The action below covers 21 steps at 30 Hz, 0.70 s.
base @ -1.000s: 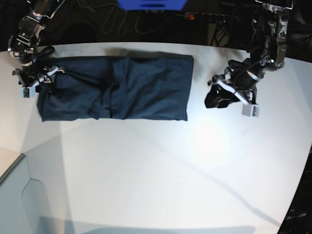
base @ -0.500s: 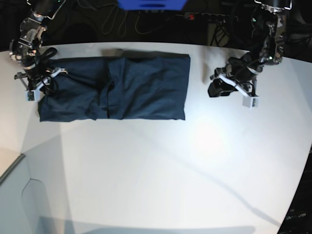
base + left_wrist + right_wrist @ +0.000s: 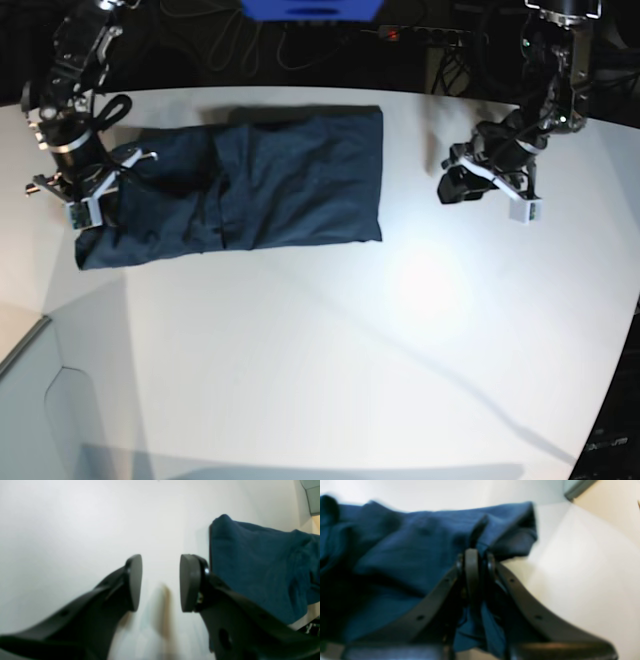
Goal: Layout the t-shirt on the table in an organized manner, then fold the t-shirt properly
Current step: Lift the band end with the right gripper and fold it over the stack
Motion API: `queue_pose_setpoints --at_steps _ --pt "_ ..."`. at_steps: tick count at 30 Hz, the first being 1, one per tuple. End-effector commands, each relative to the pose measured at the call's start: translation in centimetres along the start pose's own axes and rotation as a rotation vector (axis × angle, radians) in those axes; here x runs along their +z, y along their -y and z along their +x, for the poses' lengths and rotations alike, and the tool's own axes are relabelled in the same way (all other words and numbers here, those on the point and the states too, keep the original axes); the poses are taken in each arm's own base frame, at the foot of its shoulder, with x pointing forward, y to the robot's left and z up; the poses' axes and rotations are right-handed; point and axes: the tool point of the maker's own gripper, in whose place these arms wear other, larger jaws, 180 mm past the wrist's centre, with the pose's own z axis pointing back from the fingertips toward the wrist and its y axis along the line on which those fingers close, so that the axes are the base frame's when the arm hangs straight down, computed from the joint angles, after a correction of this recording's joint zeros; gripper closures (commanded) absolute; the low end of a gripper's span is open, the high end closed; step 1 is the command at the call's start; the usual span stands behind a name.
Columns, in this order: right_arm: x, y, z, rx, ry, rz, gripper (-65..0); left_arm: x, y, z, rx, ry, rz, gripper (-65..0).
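The dark navy t-shirt (image 3: pixel 270 175) lies on the white table (image 3: pixel 330 350) as a long folded band across the far half, wrinkled toward its left end. At that left end my right gripper (image 3: pixel 92 197) is shut on the cloth. In the right wrist view the fingers (image 3: pixel 472 565) pinch a fold of the t-shirt (image 3: pixel 402 555), which bunches up around them. My left gripper (image 3: pixel 456 187) hangs over bare table, to the right of the shirt and apart from it. Its fingers (image 3: pixel 135 580) stand open with nothing between them, and the shirt's edge (image 3: pixel 250 567) lies beside them.
Cables and a power strip (image 3: pixel 400 35) run along the dark floor behind the table's far edge, beside a blue object (image 3: pixel 310 10). The table's left edge drops to a grey panel (image 3: pixel 30 400) at the lower left.
My right gripper has shut on the shirt's left end and drawn it up and toward the near side, skewing the band. My left arm has drawn back a little toward the far edge.
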Motion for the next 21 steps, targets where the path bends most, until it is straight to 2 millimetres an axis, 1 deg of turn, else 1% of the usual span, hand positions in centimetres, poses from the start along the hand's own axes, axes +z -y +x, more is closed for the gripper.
queue_pose_setpoints --at_steps 1,4,7,10,12,15,18,21 --pt "0.4 -0.6 2.6 0.014 0.084 0.01 0.0 0.2 0.3 1.4 -0.011 0.041 -0.018 -24.1" --pt "1.6 -4.1 4.5 0.05 0.131 0.079 0.0 0.2 0.3 1.4 -0.011 0.039 -0.018 -24.1" --pt "2.7 -8.3 6.4 0.088 0.184 0.183 0.0 0.2 0.2 1.2 -0.01 0.035 -0.017 -24.1" --pt "3.5 -12.1 7.5 0.108 0.216 0.282 0.0 0.3 0.2 1.1 -0.009 0.031 -0.016 -24.1" --pt "3.7 -13.8 8.0 0.112 0.232 0.328 0.0 0.3 0.2 1.1 -0.009 0.031 -0.016 -24.1" --pt "3.9 -15.8 8.3 0.138 0.237 0.378 0.0 0.3 0.2 0.9 -0.008 0.026 -0.015 -24.1" --pt "4.2 -18.9 8.3 0.21 0.236 0.45 0.0 0.3 0.2 0.9 -0.008 0.026 -0.015 -24.1" --pt "4.8 -21.1 9.0 0.229 0.261 0.507 0.0 0.3 0.1 0.8 -0.007 0.025 -0.013 -24.1"
